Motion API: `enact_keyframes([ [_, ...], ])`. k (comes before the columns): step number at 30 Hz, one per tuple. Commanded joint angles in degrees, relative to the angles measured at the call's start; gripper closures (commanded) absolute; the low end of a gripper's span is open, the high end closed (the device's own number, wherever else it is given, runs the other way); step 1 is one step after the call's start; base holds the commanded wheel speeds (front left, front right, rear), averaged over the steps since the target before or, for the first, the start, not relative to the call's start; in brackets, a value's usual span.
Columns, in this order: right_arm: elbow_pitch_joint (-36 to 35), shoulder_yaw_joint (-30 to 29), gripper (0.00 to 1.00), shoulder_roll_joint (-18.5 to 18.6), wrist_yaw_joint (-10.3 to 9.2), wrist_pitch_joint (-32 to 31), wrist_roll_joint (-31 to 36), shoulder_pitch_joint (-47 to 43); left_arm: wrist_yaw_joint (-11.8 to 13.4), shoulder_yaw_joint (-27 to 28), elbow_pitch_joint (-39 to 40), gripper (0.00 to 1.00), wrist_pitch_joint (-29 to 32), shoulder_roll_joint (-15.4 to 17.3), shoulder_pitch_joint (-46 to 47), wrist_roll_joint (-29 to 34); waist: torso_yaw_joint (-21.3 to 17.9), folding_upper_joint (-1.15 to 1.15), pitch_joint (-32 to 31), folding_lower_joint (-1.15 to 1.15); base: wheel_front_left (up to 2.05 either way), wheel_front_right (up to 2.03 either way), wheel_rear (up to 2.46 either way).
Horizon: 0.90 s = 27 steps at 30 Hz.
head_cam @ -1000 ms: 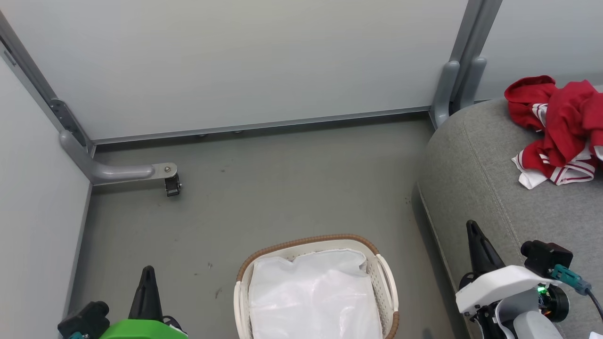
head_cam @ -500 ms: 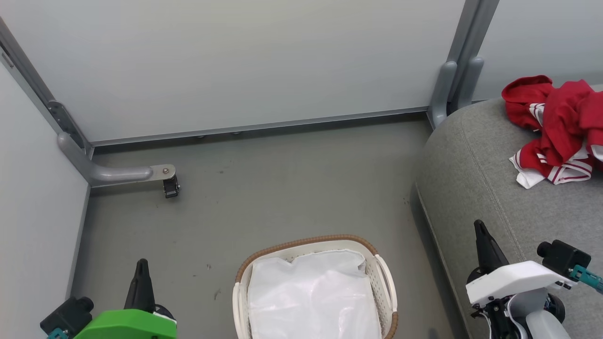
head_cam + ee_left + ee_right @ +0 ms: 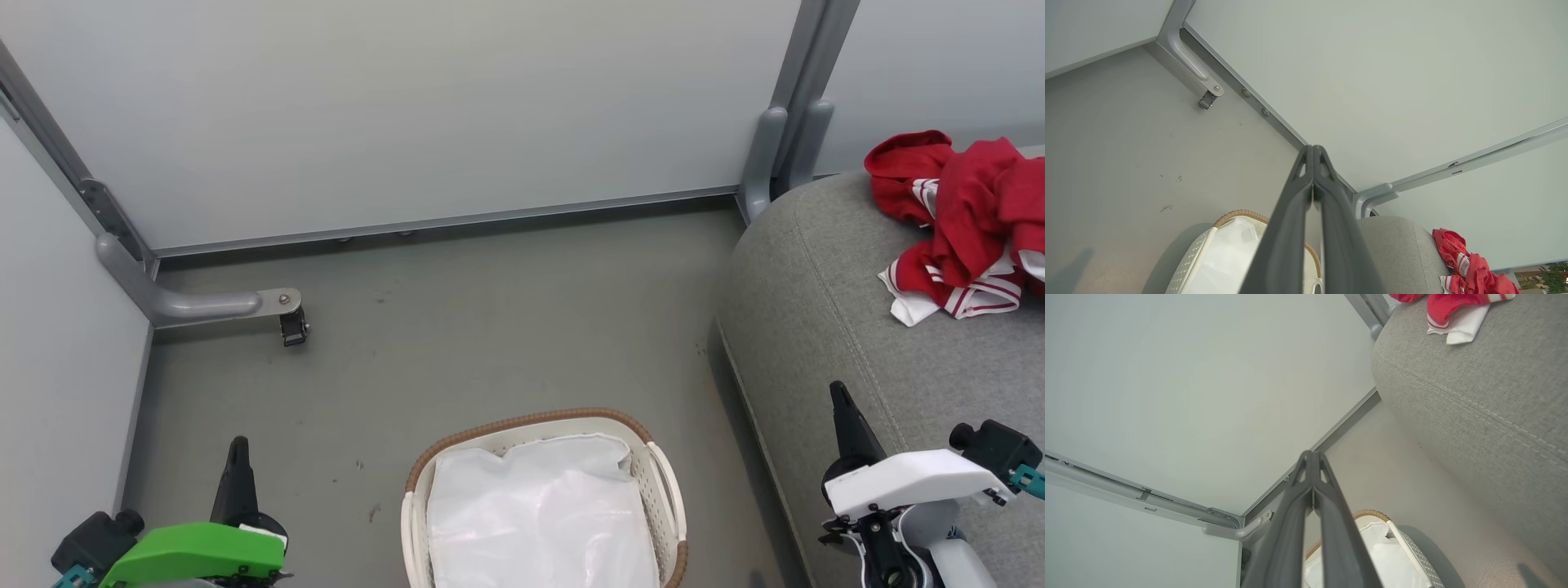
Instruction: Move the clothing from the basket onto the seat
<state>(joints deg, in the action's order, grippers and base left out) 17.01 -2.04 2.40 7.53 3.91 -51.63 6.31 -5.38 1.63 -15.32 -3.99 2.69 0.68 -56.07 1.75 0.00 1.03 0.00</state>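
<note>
The red clothing [image 3: 971, 214] with white striped trim lies heaped on the grey seat [image 3: 824, 327] at the right. It also shows in the left wrist view as clothing [image 3: 1470, 271] and in the right wrist view as clothing [image 3: 1453, 306]. The white basket [image 3: 661, 490] with a brown rim stands on the floor at bottom centre, holding just its white liner [image 3: 543, 514]. My left gripper [image 3: 237, 445] is shut and holds nothing, left of the basket. My right gripper [image 3: 839, 390] is shut and holds nothing, over the seat's front edge.
Pale partition walls with grey metal frames enclose the grey floor. A frame foot with a small caster [image 3: 292, 325] juts out at the left, and a grey post [image 3: 771, 155] stands beside the seat's far corner.
Both grippers have shifted slightly in the head view, the left one slightly higher and further left, the right one further right at about the same height. Basket and clothing stay put.
</note>
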Motion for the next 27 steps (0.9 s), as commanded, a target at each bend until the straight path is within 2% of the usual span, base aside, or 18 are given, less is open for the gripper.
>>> enact_keyframes([
  [1, -0.9, -0.4, 1.0, 0.4, -0.03, -0.4, -1.8, 0.3, -0.3, 0.4, 0.7, 1.0, 0.4, 0.2, 1.6, -1.6, 0.0, 0.0, 0.0, 0.0, 0.0, 0.0, 0.0],
  [27, -1.9, -2.1, 1.0, 0.5, -0.04, -4.6, -18.0, 0.2, -1.2, 2.3, 1.0, 1.0, 4.6, 0.3, 3.5, -16.0, -0.6, 0.0, -0.3, 0.0, 0.0, 0.0, 0.0],
])
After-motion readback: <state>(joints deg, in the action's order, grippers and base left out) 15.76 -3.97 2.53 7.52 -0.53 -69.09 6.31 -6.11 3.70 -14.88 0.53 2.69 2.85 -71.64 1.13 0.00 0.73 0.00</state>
